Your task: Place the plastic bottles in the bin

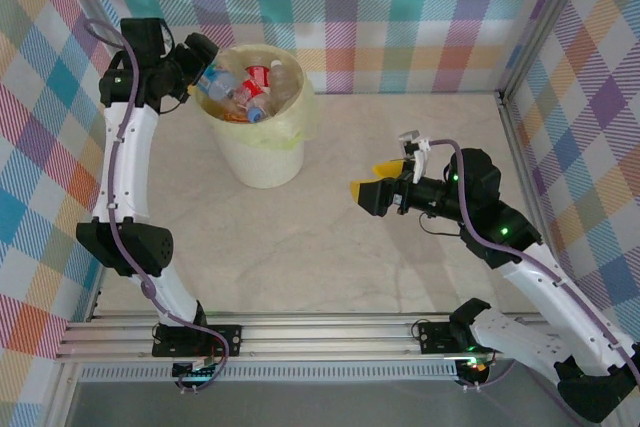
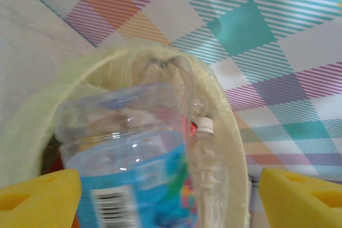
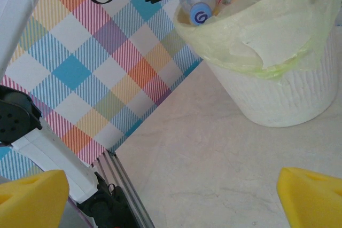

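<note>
Left gripper released, jaws apart: let 1 blue-label bottle drop fully into bin before withdrawing.

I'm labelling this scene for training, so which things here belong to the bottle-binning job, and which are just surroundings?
For the job: bin; bottles piled in it; blue-labelled bottle at the bin's mouth, between the spread fingers of the left gripper.
Just surroundings: checked walls; metal rail; table.
</note>
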You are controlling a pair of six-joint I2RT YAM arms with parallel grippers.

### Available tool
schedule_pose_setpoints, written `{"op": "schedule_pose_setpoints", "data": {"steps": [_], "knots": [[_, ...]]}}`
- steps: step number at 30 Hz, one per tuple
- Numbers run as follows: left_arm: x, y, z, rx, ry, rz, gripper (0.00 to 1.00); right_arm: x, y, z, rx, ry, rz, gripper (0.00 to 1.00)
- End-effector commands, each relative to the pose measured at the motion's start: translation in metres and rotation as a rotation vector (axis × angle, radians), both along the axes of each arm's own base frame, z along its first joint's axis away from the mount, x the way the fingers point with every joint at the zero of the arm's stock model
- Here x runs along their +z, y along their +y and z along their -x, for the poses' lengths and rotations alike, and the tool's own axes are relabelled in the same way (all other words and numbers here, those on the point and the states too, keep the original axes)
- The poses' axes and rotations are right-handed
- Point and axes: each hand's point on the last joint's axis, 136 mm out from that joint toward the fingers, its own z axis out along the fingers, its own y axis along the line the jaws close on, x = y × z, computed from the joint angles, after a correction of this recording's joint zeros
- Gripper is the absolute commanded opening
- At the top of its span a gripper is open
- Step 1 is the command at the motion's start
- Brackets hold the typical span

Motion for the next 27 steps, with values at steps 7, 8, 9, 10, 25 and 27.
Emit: {"op": "schedule_pose_setpoints", "data": {"steps": [7, 8, 9, 10, 25, 27], "knots": [[0.019, 0.034, 0.024, -0.003, -0.022, -0.113, 0.79, -0.003, -0.002, 0.003, -0.003, 0.005, -0.001, 1.0], [0.021, 0.03, 0.024, -0.034, -0.027, -0.11, 0.76, -0.003, -0.001, 0.003, -0.002, 0.006, -0.002, 1.0], [0.022, 0.025, 0.025, -0.064, -0.031, -0.111, 0.72, -0.004, -0.001, 0.002, -0.002, 0.01, -0.003, 1.0], [0.024, 0.02, 0.026, -0.097, -0.039, -0.117, 0.7, -0.004, 0.0, 0.002, 0.0, 0.012, -0.006, 1.0], [-0.013, -0.033, 0.033, -0.332, 0.059, -0.169, 0.65, -0.006, 0.004, -0.001, 0.006, 0.036, -0.01, 1.0], [-0.021, -0.039, 0.029, -0.342, 0.079, -0.174, 0.64, -0.005, 0.003, -0.001, 0.005, 0.037, -0.009, 1.0]]}}
